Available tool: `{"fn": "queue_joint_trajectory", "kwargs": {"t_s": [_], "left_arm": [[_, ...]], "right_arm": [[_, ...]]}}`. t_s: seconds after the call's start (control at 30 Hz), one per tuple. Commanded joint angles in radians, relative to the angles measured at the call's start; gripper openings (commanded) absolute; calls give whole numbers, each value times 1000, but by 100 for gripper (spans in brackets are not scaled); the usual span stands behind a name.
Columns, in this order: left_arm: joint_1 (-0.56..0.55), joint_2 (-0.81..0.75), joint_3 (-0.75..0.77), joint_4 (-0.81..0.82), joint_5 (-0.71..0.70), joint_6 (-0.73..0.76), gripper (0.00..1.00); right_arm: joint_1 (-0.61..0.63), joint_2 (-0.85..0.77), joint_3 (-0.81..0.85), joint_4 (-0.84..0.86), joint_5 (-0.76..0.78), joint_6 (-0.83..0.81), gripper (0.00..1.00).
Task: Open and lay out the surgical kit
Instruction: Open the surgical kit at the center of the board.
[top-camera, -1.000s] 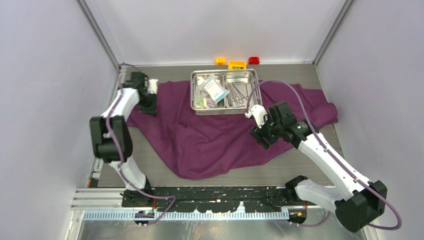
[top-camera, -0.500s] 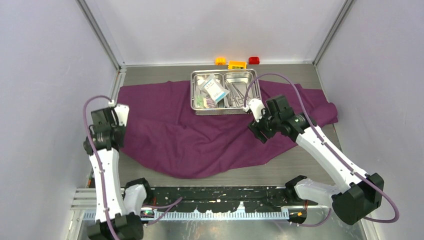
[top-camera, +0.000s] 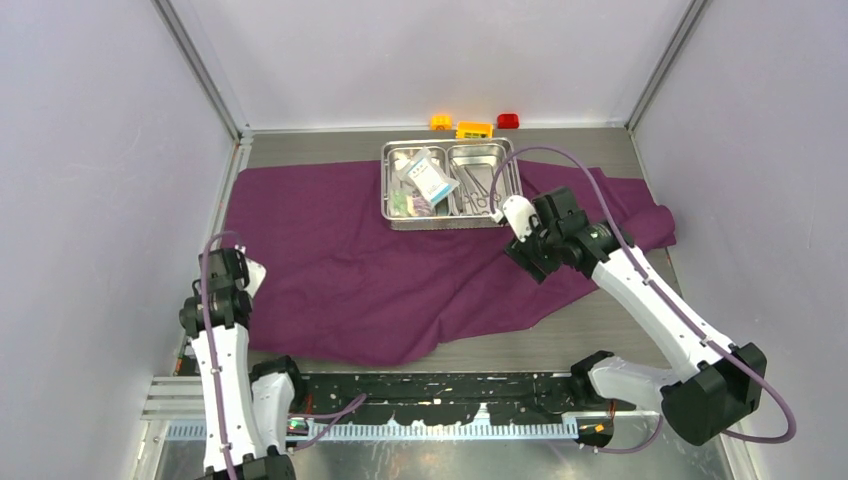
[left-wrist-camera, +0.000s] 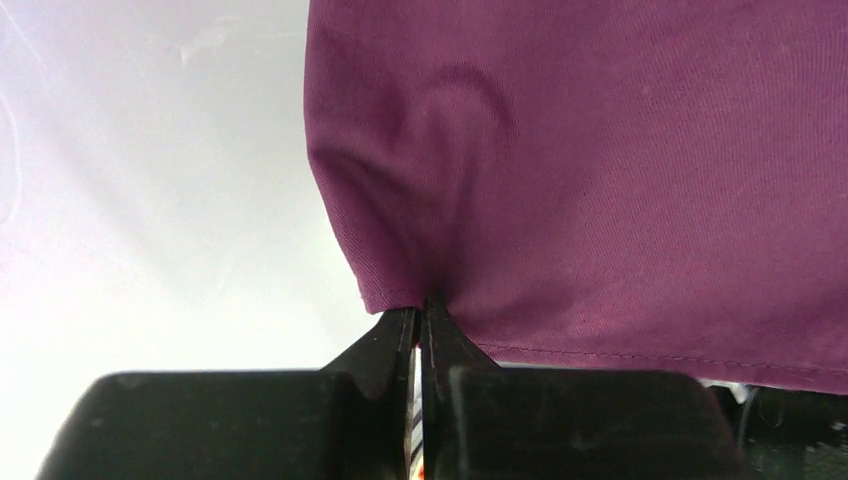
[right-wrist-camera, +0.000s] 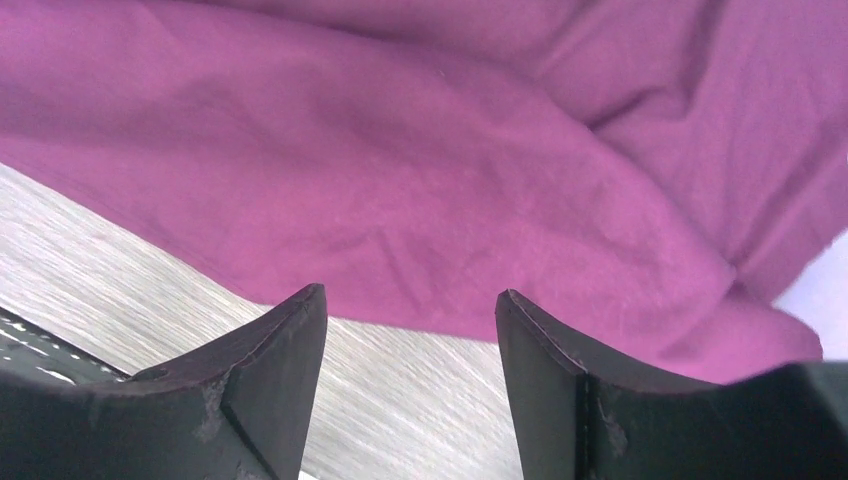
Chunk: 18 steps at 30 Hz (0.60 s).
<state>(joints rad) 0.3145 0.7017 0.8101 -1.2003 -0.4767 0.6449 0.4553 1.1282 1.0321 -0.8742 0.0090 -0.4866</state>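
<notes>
The dark-purple cloth (top-camera: 350, 260) of the surgical kit lies spread across the table, with its right side still rumpled. My left gripper (top-camera: 247, 285) is at the near left, shut on a hemmed corner of the cloth (left-wrist-camera: 600, 180), which is pinched between its fingertips (left-wrist-camera: 421, 305). The steel tray (top-camera: 450, 224) sits on the cloth at the back, holding clear packets (top-camera: 425, 178) on the left and steel instruments (top-camera: 478, 190) on the right. My right gripper (top-camera: 522, 250) hovers just in front of the tray's right end. It stands open (right-wrist-camera: 410, 292) over the cloth's edge (right-wrist-camera: 450, 180) with nothing between its fingers.
Yellow (top-camera: 441, 122), orange (top-camera: 474, 129) and red (top-camera: 508, 120) toy bricks line the back wall. Bare grey tabletop (right-wrist-camera: 400, 400) shows beneath the right gripper and along the near edge. Walls close in on the left and right sides.
My left arm has swung from the far left corner back to the near left with the cloth corner, spreading the cloth's left side. The right gripper has shifted slightly toward the tray.
</notes>
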Motion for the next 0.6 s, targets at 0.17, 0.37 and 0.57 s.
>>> {"fn": "queue_joint_trajectory", "kwargs": {"t_s": [0.17,0.37,0.57], "left_arm": [[4,155,44,124,-119,106,80],[-28,332,243,138,64,4,100],[-226,384,336,178,203,-162,100]], "right_arm": [[-204,42,60,-98,147,-10,69],[-457,68,58,-63,97,2,72],[-799,167,81,-3,-95,53,78]]}}
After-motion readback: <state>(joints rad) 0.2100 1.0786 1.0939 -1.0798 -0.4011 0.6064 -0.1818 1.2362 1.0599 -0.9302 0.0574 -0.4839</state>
